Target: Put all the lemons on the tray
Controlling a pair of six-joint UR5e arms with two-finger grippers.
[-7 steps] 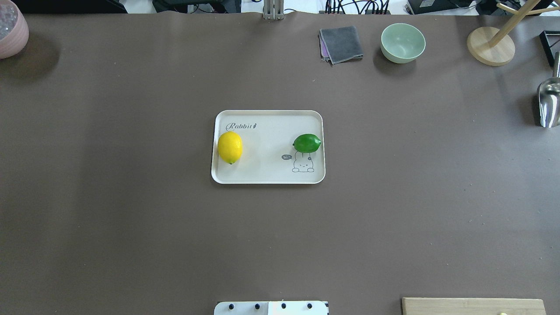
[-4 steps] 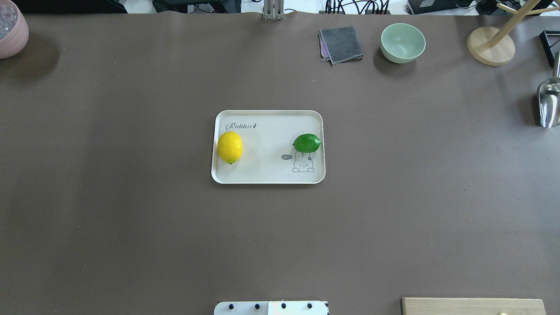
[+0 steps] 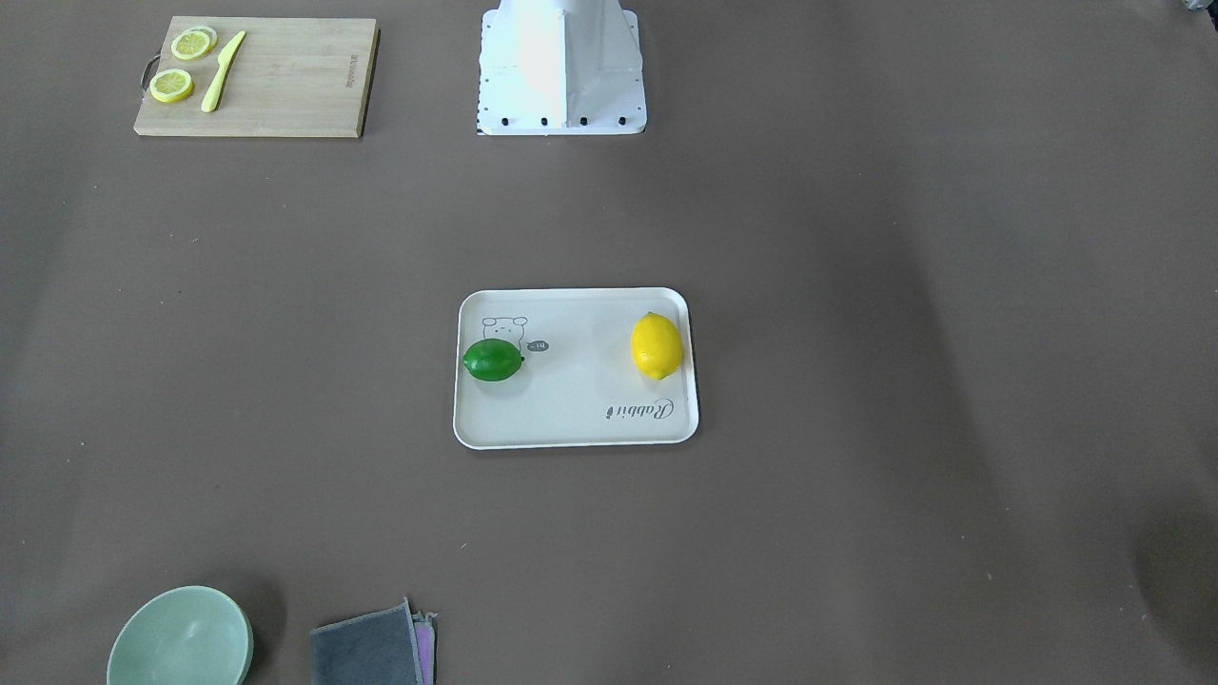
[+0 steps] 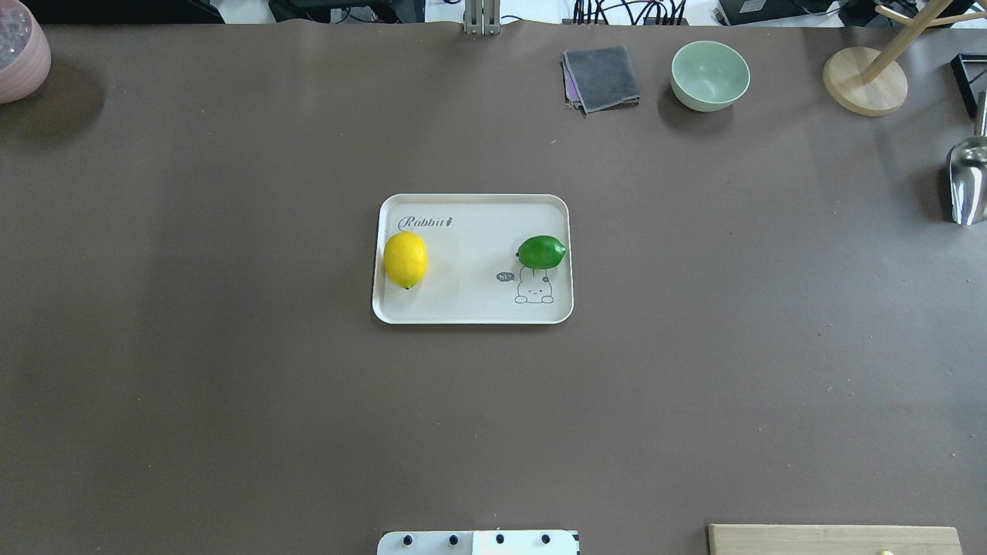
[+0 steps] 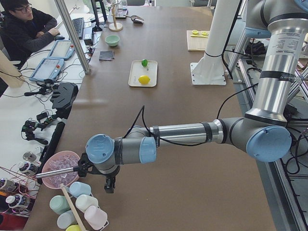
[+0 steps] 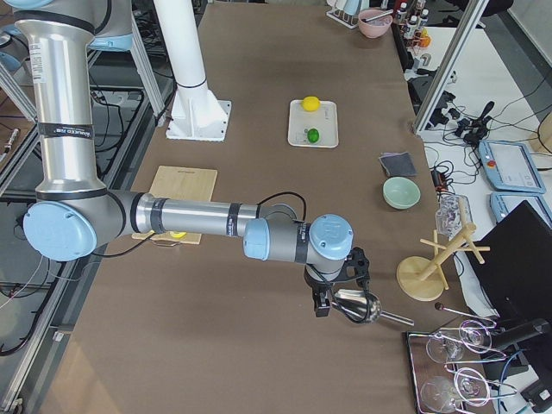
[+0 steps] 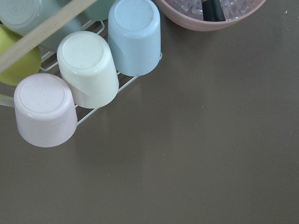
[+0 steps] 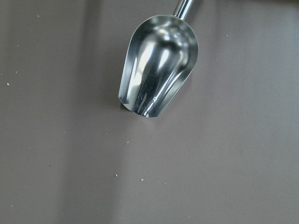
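Observation:
The yellow lemon lies at the left end of the off-white tray, and the green lemon lies at its right end, above the rabbit drawing. Both also show in the front view: the yellow lemon and the green lemon on the tray. My left gripper hangs over the table's left end beside a cup rack. My right gripper hangs over the right end next to a metal scoop. Both show only in the side views, and both are open.
A wooden cutting board with lemon slices and a yellow knife lies near the robot's base. A green bowl, grey cloth, wooden stand, metal scoop, pink bowl and upturned cups line the table's edges.

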